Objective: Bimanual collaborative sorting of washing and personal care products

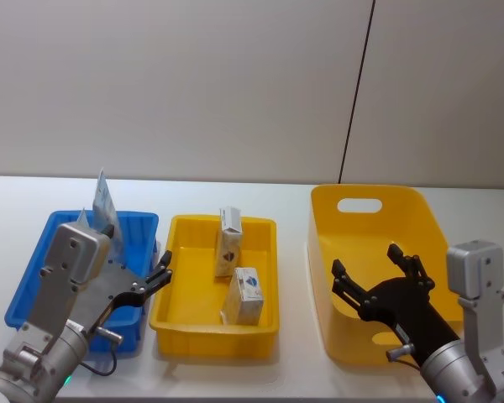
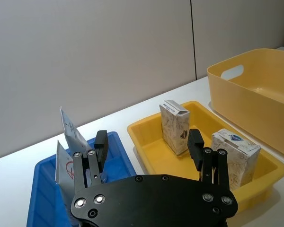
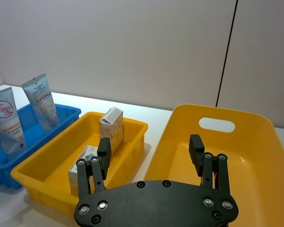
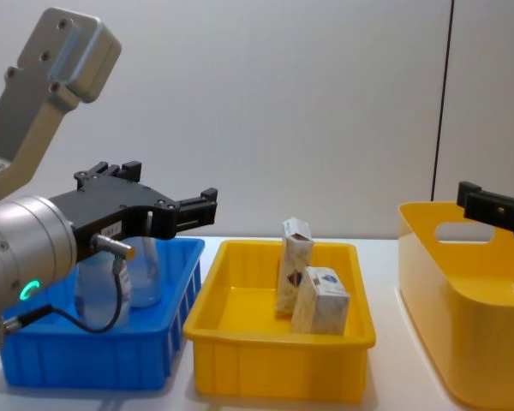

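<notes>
**Operator:** Report claw status.

**Unit:** My left claw (image 1: 160, 270) hangs with its fingers apart and holds nothing. It is above the right side of the blue bin (image 1: 133, 220), tips pointing toward the yellow tray (image 1: 217, 326). My right claw (image 1: 375, 270) is also spread and empty, over the near part of the handled yellow tub (image 1: 365, 191).

**Operator:** Locate the products.

**Unit:** The squeeze tubes (image 3: 40, 97) stand upright one behind the other in the blue bin. The tall carton (image 1: 228, 242) stands toward the back of the yellow tray. The squat carton (image 1: 249, 294) stands just in front of it. I cannot tell whether the two touch.

**Operator:** State the procedure for the step in hand.

**Unit:** I judge this to be the approach to a carton.
1. Select the squat carton, since it is nearer and unobstructed from above.
2. Centre my claw over it before descending, with the fingers across its narrower faces.
3. Keep the fingers off the tray wall and the tall carton.
4. Close gently, because thin card probably dents and slips.
5. Lift straight up until the carton is above the rim, then traverse.
6. Hold my other claw outside the tray throughout, so the arms do not cross.
</notes>
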### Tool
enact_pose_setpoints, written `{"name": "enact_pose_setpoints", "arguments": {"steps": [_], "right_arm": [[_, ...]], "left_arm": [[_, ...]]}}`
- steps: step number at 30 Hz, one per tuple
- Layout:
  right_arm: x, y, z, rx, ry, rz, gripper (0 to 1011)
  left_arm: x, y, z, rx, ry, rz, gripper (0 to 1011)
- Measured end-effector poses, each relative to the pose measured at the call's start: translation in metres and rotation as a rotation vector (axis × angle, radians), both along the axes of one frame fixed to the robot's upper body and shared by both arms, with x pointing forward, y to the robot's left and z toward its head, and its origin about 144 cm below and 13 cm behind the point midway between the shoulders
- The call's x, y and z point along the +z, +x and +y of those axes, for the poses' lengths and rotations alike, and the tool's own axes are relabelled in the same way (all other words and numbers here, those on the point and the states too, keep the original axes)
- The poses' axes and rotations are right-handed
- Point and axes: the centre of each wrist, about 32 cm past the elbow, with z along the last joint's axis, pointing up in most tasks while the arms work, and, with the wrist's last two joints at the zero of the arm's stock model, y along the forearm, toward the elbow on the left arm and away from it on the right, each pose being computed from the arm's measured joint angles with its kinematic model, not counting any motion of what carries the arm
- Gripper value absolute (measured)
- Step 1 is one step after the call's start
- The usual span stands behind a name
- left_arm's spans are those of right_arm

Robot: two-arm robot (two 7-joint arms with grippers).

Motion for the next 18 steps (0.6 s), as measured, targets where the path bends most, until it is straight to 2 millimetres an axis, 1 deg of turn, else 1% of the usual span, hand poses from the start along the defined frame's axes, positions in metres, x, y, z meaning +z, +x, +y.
{"name": "enact_pose_setpoints", "arguments": {"steps": [18], "right_arm": [[0.0, 0.0, 0.0, 0.0, 0.0, 0.0, 1002]], "left_arm": [[0.0, 0.0, 0.0, 0.0, 0.0, 0.0, 1001]]}}
